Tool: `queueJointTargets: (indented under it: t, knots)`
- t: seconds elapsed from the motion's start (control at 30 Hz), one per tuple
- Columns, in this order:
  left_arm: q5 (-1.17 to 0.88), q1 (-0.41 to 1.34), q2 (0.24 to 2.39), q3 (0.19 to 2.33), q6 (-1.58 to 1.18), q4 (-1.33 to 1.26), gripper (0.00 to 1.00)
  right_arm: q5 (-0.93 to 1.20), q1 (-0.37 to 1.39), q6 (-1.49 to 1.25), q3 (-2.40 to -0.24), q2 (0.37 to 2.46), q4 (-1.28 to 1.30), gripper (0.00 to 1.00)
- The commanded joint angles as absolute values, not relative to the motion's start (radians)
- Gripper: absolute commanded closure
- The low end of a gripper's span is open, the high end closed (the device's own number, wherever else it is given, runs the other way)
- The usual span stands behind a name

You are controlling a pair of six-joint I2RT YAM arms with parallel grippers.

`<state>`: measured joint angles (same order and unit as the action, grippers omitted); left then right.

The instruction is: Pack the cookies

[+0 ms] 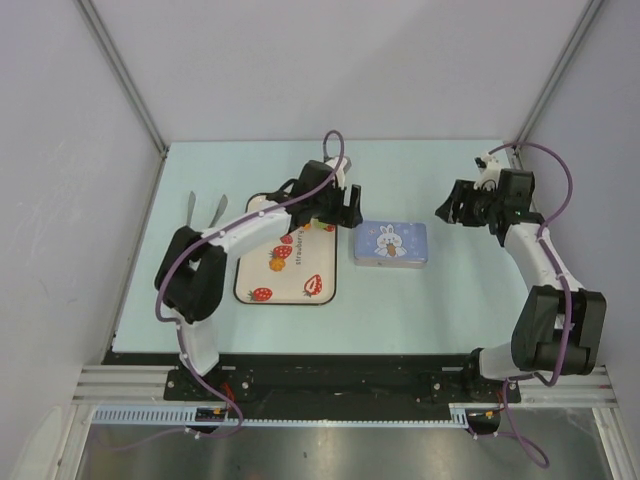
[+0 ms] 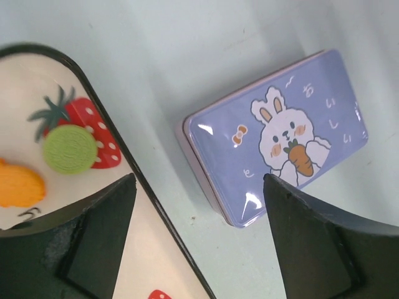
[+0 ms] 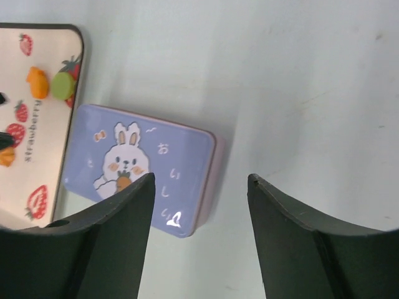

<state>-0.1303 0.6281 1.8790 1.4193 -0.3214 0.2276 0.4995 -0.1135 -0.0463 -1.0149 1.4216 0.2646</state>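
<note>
A cream tray (image 1: pixel 318 262) with strawberry prints lies left of centre. Small cookies lie on it: a green one (image 2: pixel 68 148) and an orange one (image 2: pixel 19 185) in the left wrist view. The right wrist view shows the green one (image 3: pixel 61 85) and an orange one (image 3: pixel 37 82); another orange one (image 1: pixel 277 265) shows from above. No black cookie shows. A closed blue tin (image 1: pixel 390 243) with a bunny lid lies right of the tray. My left gripper (image 1: pixel 340 220) is open and empty over the gap between tray and tin (image 2: pixel 199 180). My right gripper (image 1: pixel 448 210) is open and empty, above the table right of the tin.
Two thin metal utensils (image 1: pixel 205 208) lie on the table left of the tray. The pale green table (image 1: pixel 450 290) is walled by white panels at the back and sides.
</note>
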Motion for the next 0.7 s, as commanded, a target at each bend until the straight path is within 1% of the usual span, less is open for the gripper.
queueJointTargets:
  t: [0.0,0.07,0.13,0.2,0.23,0.27,0.43,0.6,0.67]
  knots:
    - [-0.065,0.586,1.761,1.434,-0.25,0.187,0.1,0.364,-0.115,0.044,-1.058,1.352,0.186,0.31]
    - [-0.055,0.552,1.726,1.427,-0.239,0.176,0.07,0.3,-0.114,0.057,-1.058,1.322,0.152,0.21]
    - [-0.037,0.516,1.706,1.42,-0.229,0.175,0.06,0.249,-0.115,0.067,-1.058,1.309,0.129,0.19]
    - [-0.011,0.491,1.677,1.411,-0.209,0.175,0.03,0.224,-0.115,0.069,-1.058,1.292,0.098,0.09]
    - [-0.002,0.465,1.664,1.407,-0.204,0.173,0.01,0.201,-0.115,0.068,-1.058,1.287,0.089,0.01]
    - [0.03,0.451,1.637,1.387,-0.19,0.158,0.0,0.193,-0.115,0.071,-1.058,1.278,0.075,0.0]
    - [0.055,0.352,1.557,1.33,-0.147,0.121,0.0,0.137,-0.112,0.066,-1.058,1.261,0.045,0.0]
    - [0.009,0.229,1.473,1.286,-0.16,0.112,0.0,0.115,-0.109,0.054,-1.084,1.262,0.052,0.0]
    - [-0.024,0.167,1.445,1.27,-0.164,0.104,0.0,0.169,-0.109,0.099,-1.112,1.266,0.098,0.0]
